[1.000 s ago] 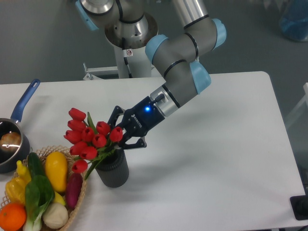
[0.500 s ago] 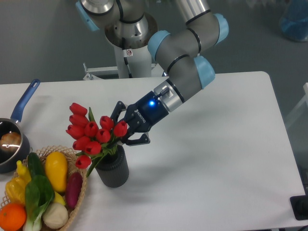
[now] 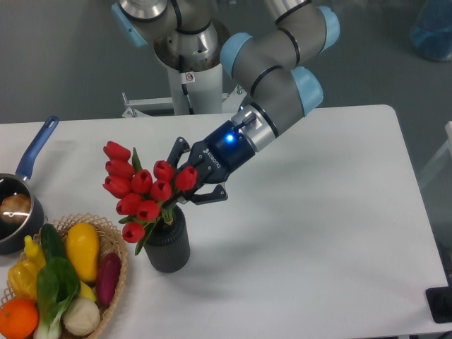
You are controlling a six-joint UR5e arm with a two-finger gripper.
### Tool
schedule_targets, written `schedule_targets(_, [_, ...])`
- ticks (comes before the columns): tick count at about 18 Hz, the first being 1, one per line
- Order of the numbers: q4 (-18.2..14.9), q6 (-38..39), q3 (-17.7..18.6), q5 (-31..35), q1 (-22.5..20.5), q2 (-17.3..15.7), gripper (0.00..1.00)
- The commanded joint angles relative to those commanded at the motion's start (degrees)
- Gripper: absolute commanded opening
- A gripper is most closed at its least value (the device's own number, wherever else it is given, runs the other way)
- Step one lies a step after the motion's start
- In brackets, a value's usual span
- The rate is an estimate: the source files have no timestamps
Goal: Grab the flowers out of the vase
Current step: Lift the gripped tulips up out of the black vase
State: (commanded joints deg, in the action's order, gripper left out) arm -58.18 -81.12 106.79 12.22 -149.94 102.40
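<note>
The flowers (image 3: 141,187), a bunch of red closed tulip buds with green leaves, lean to the left above the vase (image 3: 168,247), a short dark grey ribbed cylinder on the white table. Their stems still reach into the vase's mouth. My gripper (image 3: 180,192) comes in from the upper right and is shut on the bunch just below the buds, right above the vase's rim. The fingertips are partly hidden behind the buds.
A wicker basket (image 3: 116,272) of colourful vegetables stands at the front left, close beside the vase. A dark pot with a blue handle (image 3: 32,159) sits at the left edge. The robot's base column (image 3: 191,78) rises behind the table.
The gripper has risen and shifted slightly right with the flowers in it. The bunch stands higher above the vase than before. The vase has shifted slightly right too.
</note>
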Motion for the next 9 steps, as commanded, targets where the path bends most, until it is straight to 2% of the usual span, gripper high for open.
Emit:
schedule_targets(3, [-0.09, 0.44, 0.70, -0.09, -0.61, -0.79, 0.24])
schedule_targets(9, [-0.09, 0.79, 1.06, -1.40, -1.31, -1.67, 0.24])
